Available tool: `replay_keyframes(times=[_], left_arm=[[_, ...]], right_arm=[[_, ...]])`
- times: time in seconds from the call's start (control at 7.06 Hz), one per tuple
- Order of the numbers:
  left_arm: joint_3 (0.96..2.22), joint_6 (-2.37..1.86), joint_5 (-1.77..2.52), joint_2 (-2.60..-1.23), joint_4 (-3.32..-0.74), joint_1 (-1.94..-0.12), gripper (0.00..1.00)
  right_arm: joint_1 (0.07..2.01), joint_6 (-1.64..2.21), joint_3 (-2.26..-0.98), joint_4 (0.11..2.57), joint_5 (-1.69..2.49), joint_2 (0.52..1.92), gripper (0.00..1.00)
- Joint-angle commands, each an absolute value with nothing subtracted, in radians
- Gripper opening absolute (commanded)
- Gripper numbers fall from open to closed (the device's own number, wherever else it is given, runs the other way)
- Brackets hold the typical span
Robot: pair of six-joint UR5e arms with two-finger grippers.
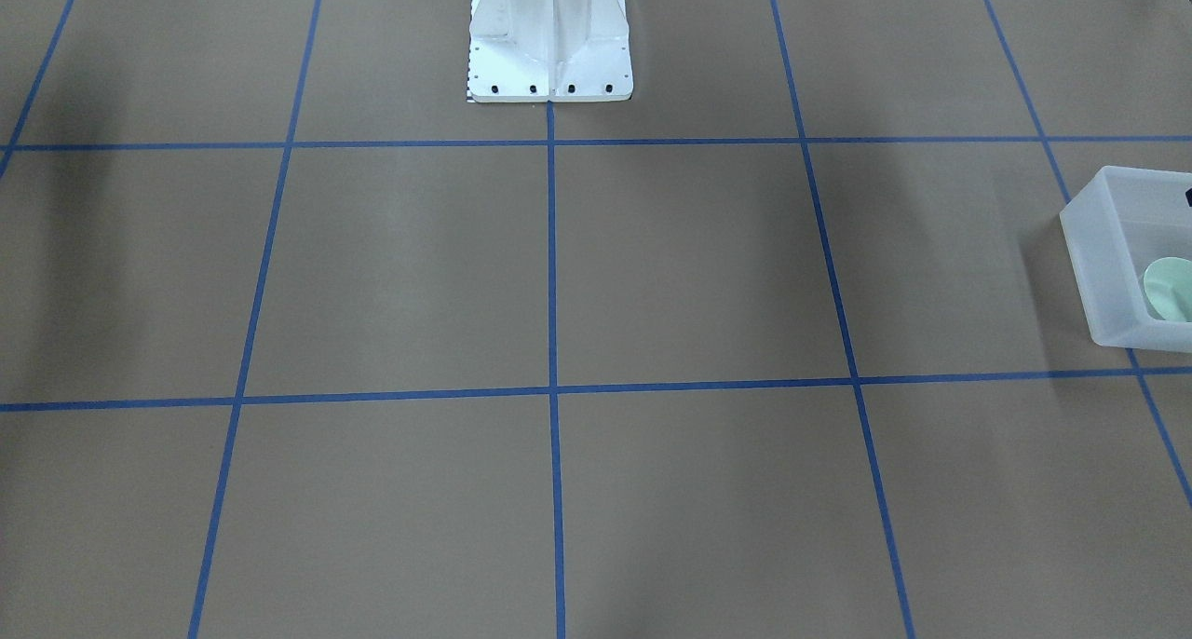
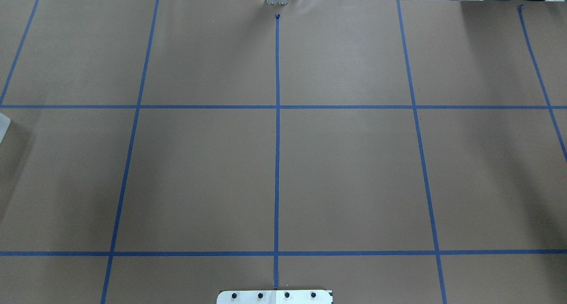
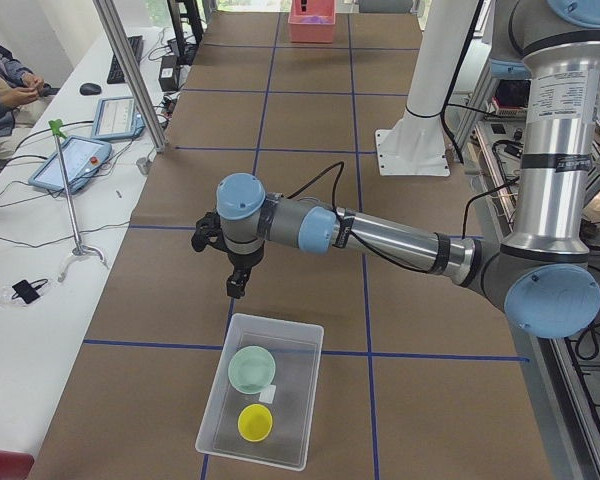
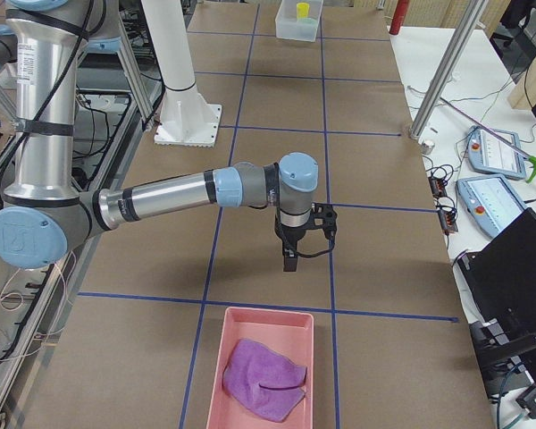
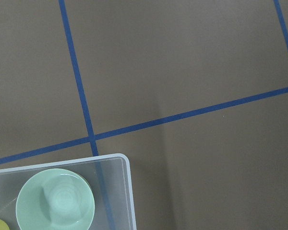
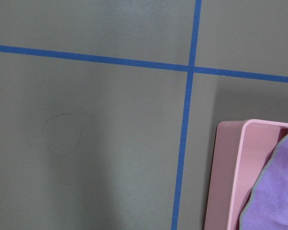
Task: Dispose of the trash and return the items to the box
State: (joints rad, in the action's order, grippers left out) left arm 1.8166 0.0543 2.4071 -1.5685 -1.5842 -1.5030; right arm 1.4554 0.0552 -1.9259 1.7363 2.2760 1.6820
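Observation:
The translucent box (image 3: 305,400) stands at the table's end on my left; it also shows in the front-facing view (image 1: 1103,248) and the left wrist view (image 5: 120,191). In it sit the pale teal bowl (image 3: 251,368), also seen in the front-facing view (image 1: 1171,290) and the left wrist view (image 5: 55,200), and a yellow cup (image 3: 255,422). My left gripper (image 3: 237,290) hangs above the table just short of the box; I cannot tell if it is open. My right gripper (image 4: 288,265) hangs near a pink tray (image 4: 237,315); I cannot tell its state either.
The pink tray holds a purple cloth (image 4: 263,377); both also show in the right wrist view, tray (image 6: 225,177) and cloth (image 6: 278,191). The white robot pedestal (image 1: 549,43) stands at the table's middle back. Brown paper with blue tape lines covers the table.

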Motion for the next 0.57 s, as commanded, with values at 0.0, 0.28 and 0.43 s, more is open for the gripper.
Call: replay_keyframes(times=[0.0,0.28,0.43], left_arm=[[1.83,0.043,2.337,-1.542,-1.591,-1.496,0.98],[1.731,0.035,2.342,-1.558,-1.589,-1.496,0.98],[1.741,0.043,2.364,-1.548,-1.597,-1.496,0.98]], right_arm=[[1.462,0.054,-1.925,1.735,2.31,1.689,1.0],[1.463,0.061,-1.936,1.735,2.332,1.69,1.0],[1.465,0.069,-1.939,1.735,2.383,1.69,1.0]])
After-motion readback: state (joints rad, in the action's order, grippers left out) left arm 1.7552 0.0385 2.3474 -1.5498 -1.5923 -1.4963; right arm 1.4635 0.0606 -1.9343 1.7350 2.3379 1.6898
